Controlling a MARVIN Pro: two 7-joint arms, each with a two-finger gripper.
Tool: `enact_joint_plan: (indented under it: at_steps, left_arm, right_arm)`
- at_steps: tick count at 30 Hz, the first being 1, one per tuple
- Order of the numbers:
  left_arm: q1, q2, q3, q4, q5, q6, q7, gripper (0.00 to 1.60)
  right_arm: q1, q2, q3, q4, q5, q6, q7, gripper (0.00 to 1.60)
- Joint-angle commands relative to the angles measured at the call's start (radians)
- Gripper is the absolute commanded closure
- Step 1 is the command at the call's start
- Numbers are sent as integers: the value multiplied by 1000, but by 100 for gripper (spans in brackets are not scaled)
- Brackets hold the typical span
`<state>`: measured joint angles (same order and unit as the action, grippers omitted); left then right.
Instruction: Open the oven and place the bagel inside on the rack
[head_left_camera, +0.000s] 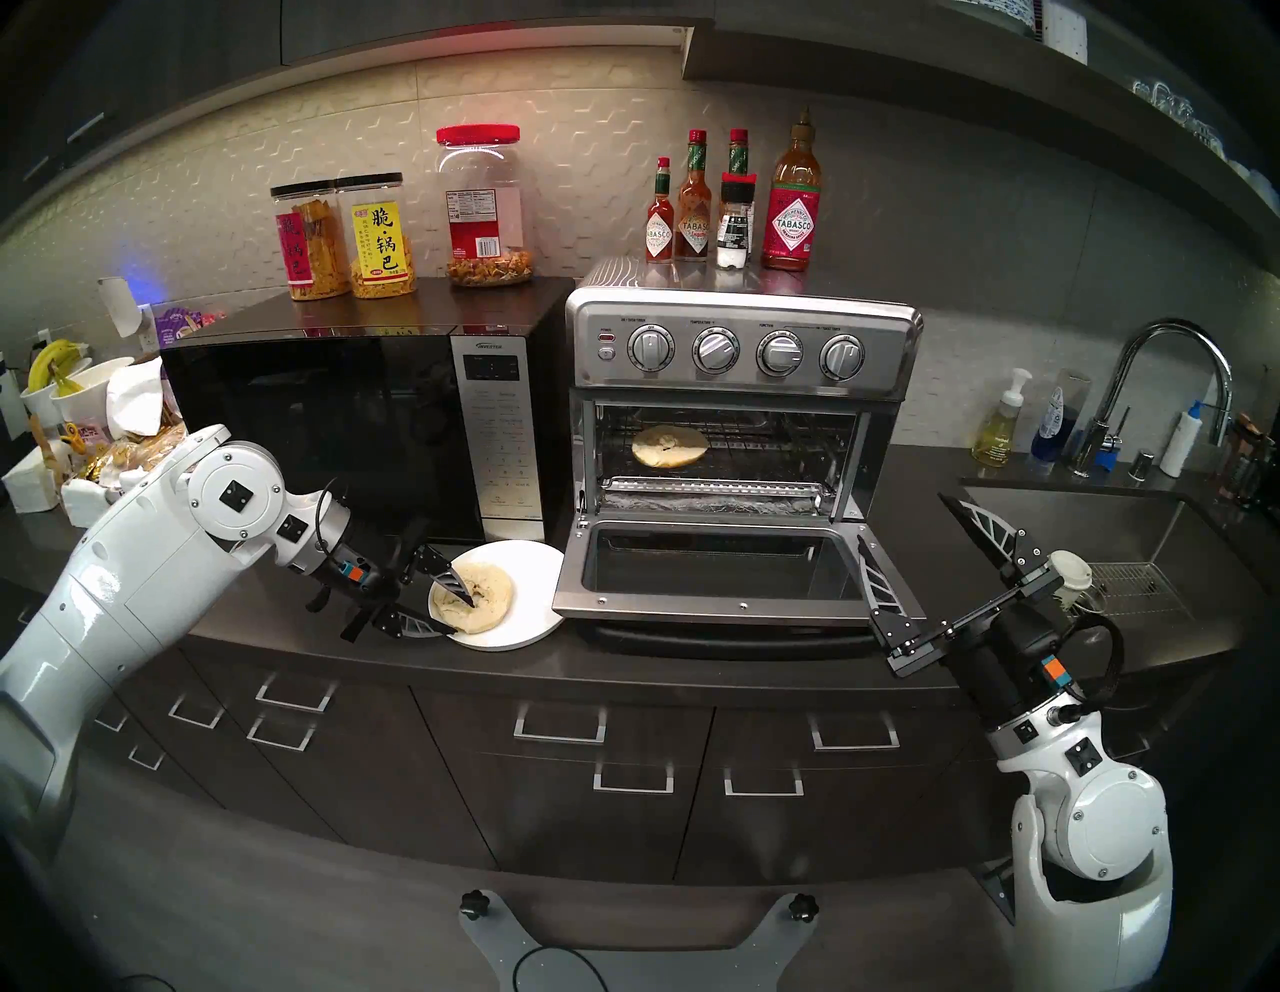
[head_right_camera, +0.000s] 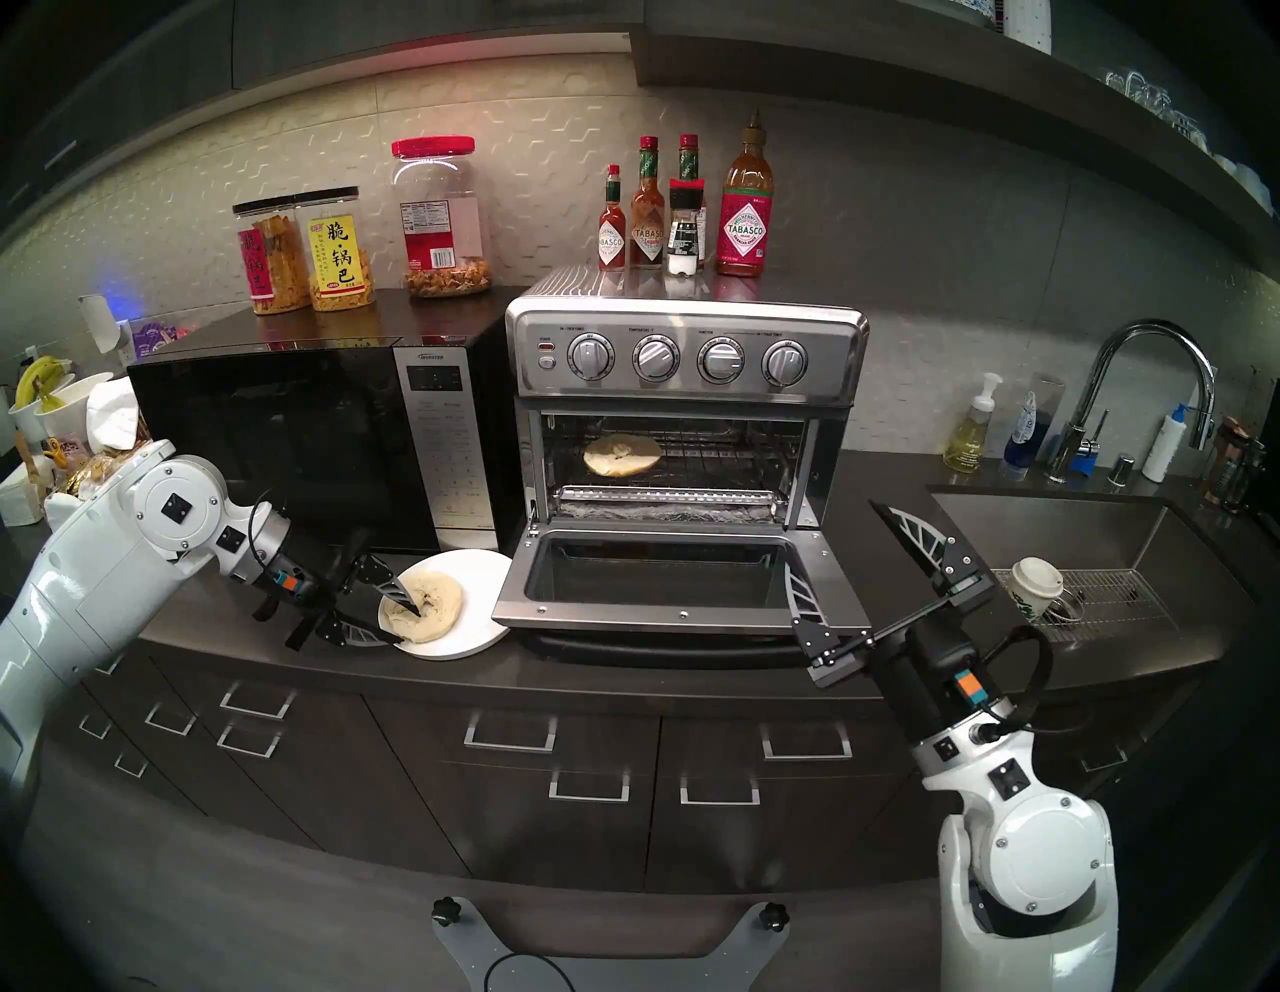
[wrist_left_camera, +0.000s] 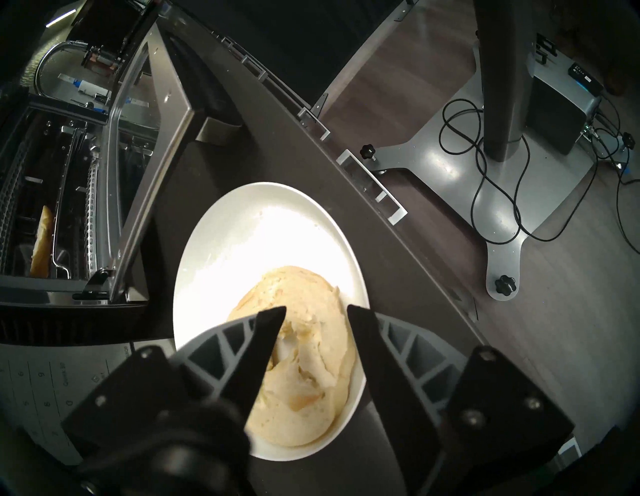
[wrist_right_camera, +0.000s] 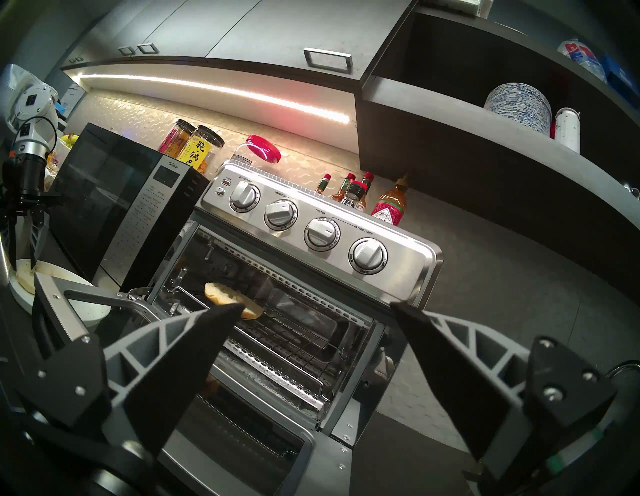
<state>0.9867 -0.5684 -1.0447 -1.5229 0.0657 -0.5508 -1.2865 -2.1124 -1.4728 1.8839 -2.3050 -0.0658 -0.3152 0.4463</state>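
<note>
Nearest to us, our right gripper (head_left_camera: 907, 554) hangs in front of the open door's right corner, tilted upward, its two fingers spread wide apart with nothing between them. On our left side, our left gripper (head_left_camera: 463, 615) reaches down onto the white plate (head_left_camera: 533, 627), which sits on the dark countertop (head_left_camera: 692, 665) just in front of the black microwave (head_left_camera: 332, 429) and beside the door. One bagel half (head_left_camera: 488, 592) lies there cut face up. One finger (wrist_left_camera: 263, 343) dips at the ring's hole and the other (wrist_left_camera: 367, 350) stands outside the crust near the plate's rim, so the jaws straddle one side of the ring; they are partly drawn in, and we cannot tell whether they actually press on the bread.

Past the plate, the oven (head_left_camera: 741, 388) stands with its glass door (head_left_camera: 713, 568) dropped flat toward us. Just inside, low down, sits the foil-lined tray (head_left_camera: 717, 493). Above and behind it the rack (head_left_camera: 776, 454) spans the cavity, and the other bagel half (head_left_camera: 669, 447) rests on its left part, pale face up.

Farther back, sauce bottles (head_left_camera: 734, 208) stand on the oven's top, and snack jars (head_left_camera: 388, 235) on the microwave.
</note>
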Motion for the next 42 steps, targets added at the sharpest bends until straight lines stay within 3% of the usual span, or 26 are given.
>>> enact_joint_plan:
  at_steps: [1, 2, 5, 8, 11, 15, 16, 19, 22, 30, 42]
  left_arm:
    - [-40, -15, 18, 26, 5, -4, -47, 62]
    - [-45, -17, 21, 28, 4, -4, -48, 73]
    - [-57, -20, 31, 33, -3, 1, -49, 85]
    - [-65, -19, 38, 38, -11, 8, -48, 80]
    - [-73, -15, 44, 38, -16, 14, -44, 64]
    - [-81, -12, 53, 41, -22, 16, -48, 63]
    - [-82, -12, 55, 42, -24, 17, -48, 53]
    - [-86, -11, 61, 45, -28, 22, -49, 56]
    - [-90, -9, 66, 48, -35, 26, -49, 78]
    - [-99, -8, 73, 60, -53, 34, -54, 93]
    - [-104, -10, 80, 71, -54, 31, -49, 85]
  right_arm:
    - [2, 2, -1, -22, 6, -5, 2, 0]
    - [2, 2, -1, -22, 5, -5, 2, 0]
    - [2, 2, -1, -22, 5, -5, 2, 0]
    - [2, 2, -1, -22, 5, -5, 2, 0]
    - [2, 2, -1, -22, 5, -5, 2, 0]
    - [2, 2, -1, -22, 5, -5, 2, 0]
    - [2, 2, -1, -22, 5, -5, 2, 0]
    - [2, 2, -1, -22, 5, -5, 2, 0]
    - [2, 2, -1, -22, 5, -5, 2, 0]
    - [2, 2, -1, -22, 5, -5, 2, 0]
    - [2, 2, -1, -22, 5, -5, 2, 0]
